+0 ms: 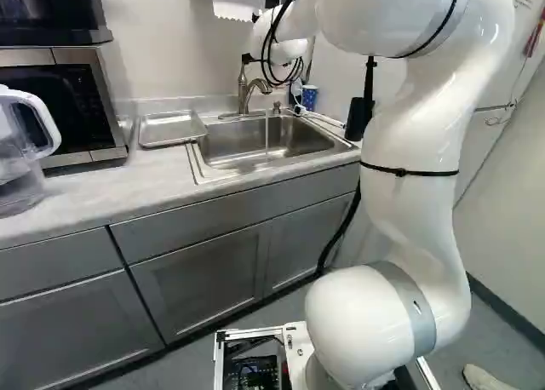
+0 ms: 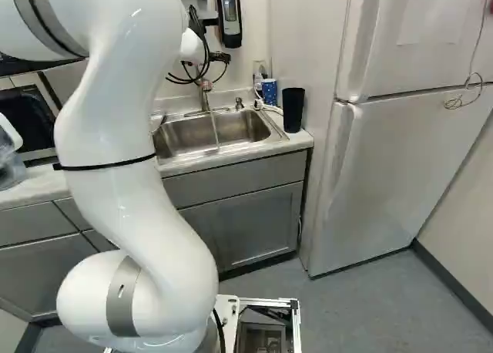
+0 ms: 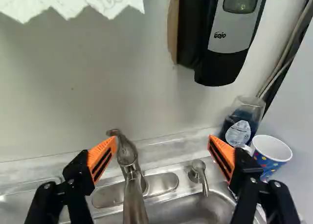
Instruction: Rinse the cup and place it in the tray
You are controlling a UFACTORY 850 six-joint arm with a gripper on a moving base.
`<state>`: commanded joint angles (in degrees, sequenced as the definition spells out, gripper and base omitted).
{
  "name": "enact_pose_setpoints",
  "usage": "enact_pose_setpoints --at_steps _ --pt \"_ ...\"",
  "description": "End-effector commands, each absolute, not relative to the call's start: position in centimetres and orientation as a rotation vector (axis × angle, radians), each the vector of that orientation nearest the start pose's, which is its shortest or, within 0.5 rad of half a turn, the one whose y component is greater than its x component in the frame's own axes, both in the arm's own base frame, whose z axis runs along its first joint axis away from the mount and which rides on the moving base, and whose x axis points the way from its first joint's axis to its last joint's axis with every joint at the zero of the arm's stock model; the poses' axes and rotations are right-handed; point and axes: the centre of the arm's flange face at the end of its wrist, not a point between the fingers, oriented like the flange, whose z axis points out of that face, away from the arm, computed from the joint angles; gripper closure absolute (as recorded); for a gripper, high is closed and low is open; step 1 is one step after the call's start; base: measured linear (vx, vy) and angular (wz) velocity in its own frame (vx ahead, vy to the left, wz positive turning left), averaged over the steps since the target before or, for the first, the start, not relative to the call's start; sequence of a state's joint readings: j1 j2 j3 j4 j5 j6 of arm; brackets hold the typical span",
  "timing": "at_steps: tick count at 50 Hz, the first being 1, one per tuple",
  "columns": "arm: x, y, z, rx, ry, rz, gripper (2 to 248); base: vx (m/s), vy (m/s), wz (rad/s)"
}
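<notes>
Leftmost, the clear pitcher (image 1: 19, 156) stands on the counter (image 1: 94, 190), ahead of the microwave (image 1: 109, 109). A narrow gap separates the microwave's right side from the metal tray (image 1: 172, 128), which lies flat with its raised rim upward. The right edge of the tray is close beside the sink's rim.

The sink (image 1: 228, 143) is set into the counter, with a strip of counter along its front. At its rear edge stands the faucet (image 1: 244, 94); a thin stream (image 1: 266, 126) descends from the spout into the basin. The gripper (image 2: 220, 58) is positioned above the rear of the sink area. In the wrist view its two fingers are spread wide, with nothing gripped; the faucet appears in the space between the orange pads (image 3: 101, 158).

To the right of the faucet is the pump (image 3: 198, 172), at the rear rim. The soap dispenser (image 3: 227, 43) is mounted on the wall above. In the rear right corner, a clear container of dark liquid (image 3: 239, 123) stands behind the blue dotted cup (image 3: 272, 153), outside the spread of the fingers.

The dark cup (image 2: 293, 110) stands upright on the counter, between the sink's right edge and the refrigerator (image 2: 385, 183), with limited side room. Both cups are outside the tray; which one is to be rinsed cannot be determined.
</notes>
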<state>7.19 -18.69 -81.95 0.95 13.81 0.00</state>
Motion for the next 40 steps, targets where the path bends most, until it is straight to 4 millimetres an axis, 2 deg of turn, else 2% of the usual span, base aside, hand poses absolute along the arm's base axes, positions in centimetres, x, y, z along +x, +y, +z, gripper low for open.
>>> enact_pose_setpoints --at_steps 40 --pt "58.4 8.4 65.6 -2.452 -0.153 -1.807 3 0.000 0.000 0.000"
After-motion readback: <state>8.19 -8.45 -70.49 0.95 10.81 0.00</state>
